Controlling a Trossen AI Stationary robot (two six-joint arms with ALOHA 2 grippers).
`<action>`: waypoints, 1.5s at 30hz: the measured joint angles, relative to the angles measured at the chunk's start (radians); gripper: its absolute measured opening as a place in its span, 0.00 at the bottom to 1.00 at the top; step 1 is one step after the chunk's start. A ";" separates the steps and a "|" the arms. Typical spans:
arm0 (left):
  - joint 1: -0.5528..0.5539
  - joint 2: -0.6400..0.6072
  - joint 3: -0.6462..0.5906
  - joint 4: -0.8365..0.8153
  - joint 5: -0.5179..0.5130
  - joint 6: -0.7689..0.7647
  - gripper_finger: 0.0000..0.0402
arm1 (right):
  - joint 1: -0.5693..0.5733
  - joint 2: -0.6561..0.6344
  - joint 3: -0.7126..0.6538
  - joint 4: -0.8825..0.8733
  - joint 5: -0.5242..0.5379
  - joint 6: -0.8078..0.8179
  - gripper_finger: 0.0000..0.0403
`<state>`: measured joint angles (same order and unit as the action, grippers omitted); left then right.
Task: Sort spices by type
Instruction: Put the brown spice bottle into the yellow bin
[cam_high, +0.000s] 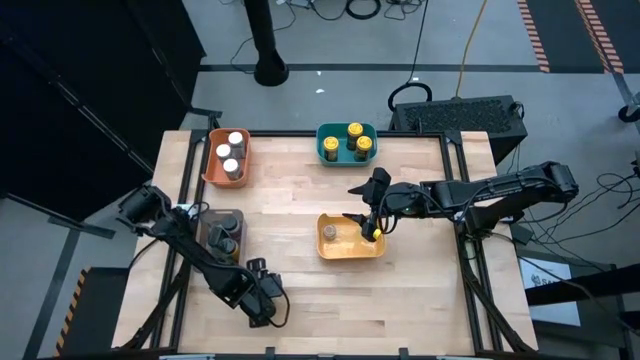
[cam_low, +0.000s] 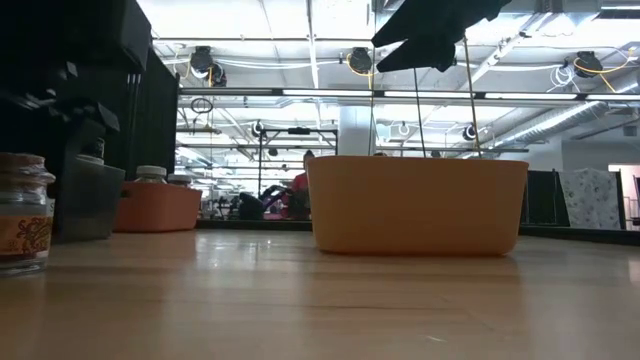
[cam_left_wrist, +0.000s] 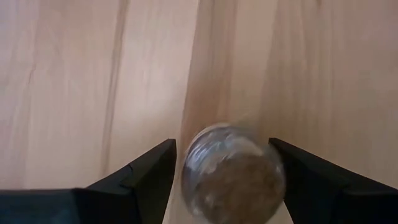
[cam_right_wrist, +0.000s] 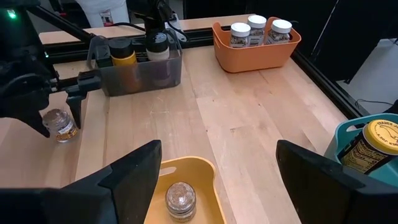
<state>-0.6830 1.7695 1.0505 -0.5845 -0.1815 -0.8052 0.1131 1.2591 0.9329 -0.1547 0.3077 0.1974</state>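
Clear glass jar (cam_left_wrist: 233, 171) on smooth wooden table (cam_left_wrist: 74, 81).

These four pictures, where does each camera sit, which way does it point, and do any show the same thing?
High view: above the table, looking straight down; both arms show, the left gripper near the front edge, the right gripper over the yellow bin.
Low view: at tabletop height, looking level past the yellow bin.
Left wrist view: on the left arm, looking down between its open fingers at a clear jar.
Right wrist view: on the right arm, looking across the table.
Shared: both wrist views show that clear jar.
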 joint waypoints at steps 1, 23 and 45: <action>0.000 0.002 0.000 0.010 -0.001 0.000 0.64 | 0.000 0.000 0.000 0.000 0.000 0.000 0.74; 0.096 0.000 0.167 -0.190 -0.005 0.137 0.49 | 0.100 -0.089 0.031 -0.158 0.091 0.055 0.74; 0.476 0.018 0.547 -0.158 -0.016 0.781 0.49 | 0.275 -0.183 0.031 -0.663 0.280 0.604 0.74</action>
<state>-0.2075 1.7875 1.5970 -0.7430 -0.1973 -0.0244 0.3882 1.0761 0.9642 -0.8175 0.5877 0.8017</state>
